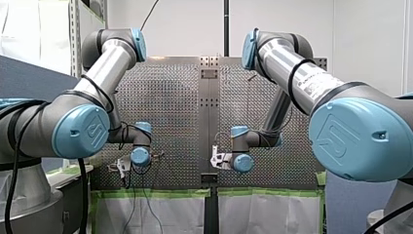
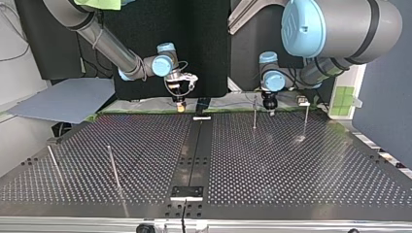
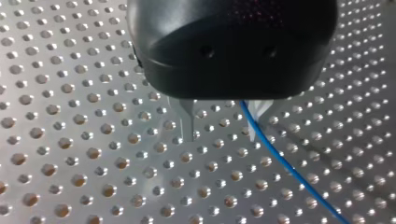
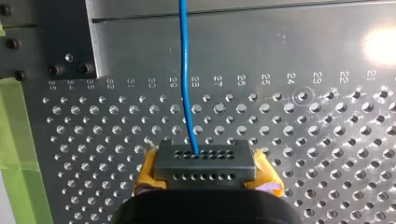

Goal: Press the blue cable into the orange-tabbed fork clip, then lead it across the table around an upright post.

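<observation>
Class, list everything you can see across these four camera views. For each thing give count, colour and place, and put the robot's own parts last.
Perforated table: one, silver-grey, under both arms.
Upright posts: four, thin metal, two at the top view's left, two at the back of the table's right half.
Blue cable: one, blue, running from the grey block across the table.
Grey block: one, dark grey, with rows of holes, between yellow pads.
Green tape: green, along the table's edge.
Sheet: one, grey-blue, beside the table at the top view's left.
Left gripper: black, metal fingers apart, cable beside one.
Right gripper: yellow pads, closed on the block.
</observation>
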Robot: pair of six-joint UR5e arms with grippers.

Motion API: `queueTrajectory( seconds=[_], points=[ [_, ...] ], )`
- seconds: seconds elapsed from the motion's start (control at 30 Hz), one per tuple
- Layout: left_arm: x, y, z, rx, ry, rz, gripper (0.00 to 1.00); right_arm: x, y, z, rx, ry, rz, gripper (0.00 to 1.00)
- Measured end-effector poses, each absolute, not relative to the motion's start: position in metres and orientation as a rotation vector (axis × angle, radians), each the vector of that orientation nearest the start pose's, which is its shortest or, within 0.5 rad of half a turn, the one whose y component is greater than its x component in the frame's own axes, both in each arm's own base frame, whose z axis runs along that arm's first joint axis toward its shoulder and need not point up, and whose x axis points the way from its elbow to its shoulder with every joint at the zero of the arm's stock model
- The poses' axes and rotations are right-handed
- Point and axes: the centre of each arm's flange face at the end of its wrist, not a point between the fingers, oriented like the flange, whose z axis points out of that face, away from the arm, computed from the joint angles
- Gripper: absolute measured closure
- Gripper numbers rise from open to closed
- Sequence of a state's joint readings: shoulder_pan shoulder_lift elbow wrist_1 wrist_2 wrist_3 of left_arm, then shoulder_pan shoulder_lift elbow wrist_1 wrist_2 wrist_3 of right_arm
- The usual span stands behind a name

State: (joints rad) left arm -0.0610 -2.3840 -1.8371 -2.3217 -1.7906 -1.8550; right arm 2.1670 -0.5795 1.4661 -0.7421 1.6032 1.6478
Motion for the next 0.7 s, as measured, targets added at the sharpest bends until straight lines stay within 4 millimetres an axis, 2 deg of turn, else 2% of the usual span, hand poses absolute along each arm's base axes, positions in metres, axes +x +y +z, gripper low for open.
queueTrajectory(
  seconds=[0.07,0.1,0.13,0.33,0.5,0.7],
  points=[
    [0.554,-0.145,-0.013,-0.346,1.803,-0.046,0.06,0.494,-0.496,-0.022,1.728,-1.036,1.553,1.0],
    [0.553,-0.145,-0.014,-0.338,1.812,-0.049,0.06,0.494,-0.496,-0.022,1.729,-1.036,1.552,1.0],
    [0.552,-0.145,-0.014,-0.332,1.819,-0.05,0.0,0.493,-0.496,-0.022,1.73,-1.036,1.552,1.0],
    [0.544,-0.144,-0.018,-0.317,1.876,-0.035,0.0,0.494,-0.495,-0.023,1.738,-1.034,1.553,1.0],
    [0.526,-0.146,-0.023,-0.293,1.952,-0.054,0.0,0.494,-0.493,-0.024,1.745,-1.034,1.553,1.0],
    [0.508,-0.147,-0.011,-0.288,1.969,-0.089,0.0,0.495,-0.492,-0.024,1.75,-1.034,1.551,1.0]
  ],
)
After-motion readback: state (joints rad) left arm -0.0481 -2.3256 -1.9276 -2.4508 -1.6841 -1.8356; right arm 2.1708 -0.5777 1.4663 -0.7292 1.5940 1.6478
